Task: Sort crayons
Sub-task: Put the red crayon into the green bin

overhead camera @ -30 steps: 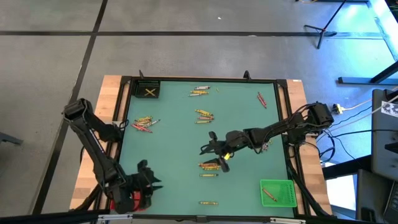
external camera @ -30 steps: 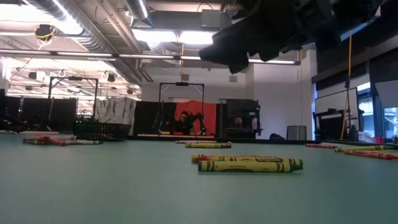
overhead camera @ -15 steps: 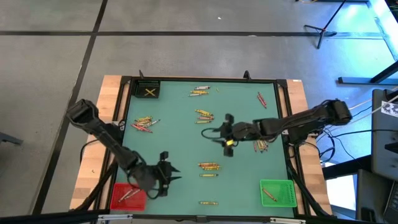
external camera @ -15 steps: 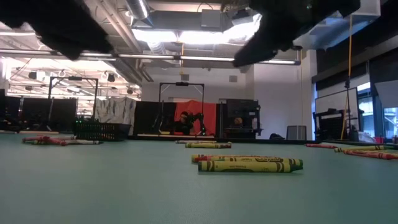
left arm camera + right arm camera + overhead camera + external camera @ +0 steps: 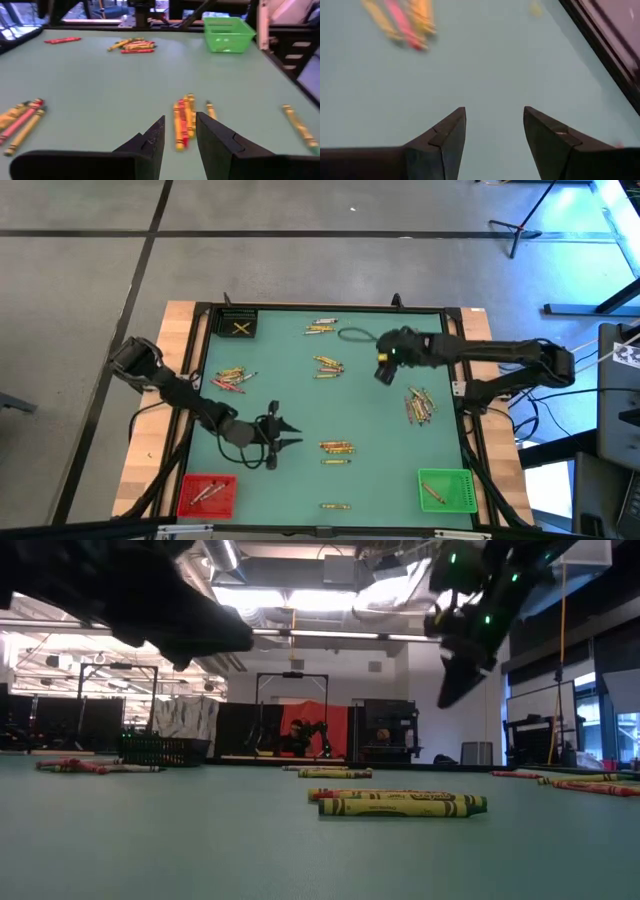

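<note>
Since the earlier frames, you carried the left end effector (image 5: 283,442) away from the red bin (image 5: 207,495) at the near-left corner and out over the green counter (image 5: 290,390), while your right end effector (image 5: 383,370) swung from the middle toward the far right. The left one hung just left of a small bunch of crayons (image 5: 336,447) lying near the counter's middle, its fingers (image 5: 152,140) parted with a narrow gap and nothing between them. The right one hovered over bare counter, its fingers (image 5: 447,132) spread wide and empty, with another bunch of crayons (image 5: 419,406) near it toward you. More crayons lay scattered in small clusters on the far and left parts of the counter; some rested in the red bin and one in the green bin (image 5: 447,489) at the near right.
</note>
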Robot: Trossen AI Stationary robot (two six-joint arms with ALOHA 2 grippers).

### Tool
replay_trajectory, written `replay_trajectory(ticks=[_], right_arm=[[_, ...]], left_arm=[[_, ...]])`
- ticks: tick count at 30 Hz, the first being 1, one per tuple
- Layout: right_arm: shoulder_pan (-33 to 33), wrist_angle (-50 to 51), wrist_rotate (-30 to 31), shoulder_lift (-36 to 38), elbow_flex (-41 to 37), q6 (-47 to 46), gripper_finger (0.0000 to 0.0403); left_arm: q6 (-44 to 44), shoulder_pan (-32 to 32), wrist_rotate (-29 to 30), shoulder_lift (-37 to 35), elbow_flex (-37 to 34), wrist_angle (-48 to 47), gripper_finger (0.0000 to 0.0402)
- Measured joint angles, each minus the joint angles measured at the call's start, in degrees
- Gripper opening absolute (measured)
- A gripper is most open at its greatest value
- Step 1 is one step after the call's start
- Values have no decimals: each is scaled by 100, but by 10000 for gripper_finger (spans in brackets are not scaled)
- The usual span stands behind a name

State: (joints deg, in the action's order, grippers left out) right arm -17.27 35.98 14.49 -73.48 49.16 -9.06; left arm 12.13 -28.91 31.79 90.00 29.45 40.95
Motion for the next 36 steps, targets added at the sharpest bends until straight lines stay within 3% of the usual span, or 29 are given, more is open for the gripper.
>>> replay_trajectory(ticks=[8,15,19,24,36], right_arm=[[-1524,780,-23,-1,-4,67,197],[-2494,956,-616,-152,-6,307,197],[-2819,950,-809,-361,-6,347,197],[-3109,911,-811,-722,-6,346,197],[-3316,735,-686,-1600,-8,334,197]], left_arm=[[-293,514,2,0,0,20,94],[-807,887,-4,0,-80,40,94],[-834,1235,-61,2,-356,390,94],[-726,1506,-716,2,-744,1170,94],[-632,1487,-728,2,-775,1408,94]])
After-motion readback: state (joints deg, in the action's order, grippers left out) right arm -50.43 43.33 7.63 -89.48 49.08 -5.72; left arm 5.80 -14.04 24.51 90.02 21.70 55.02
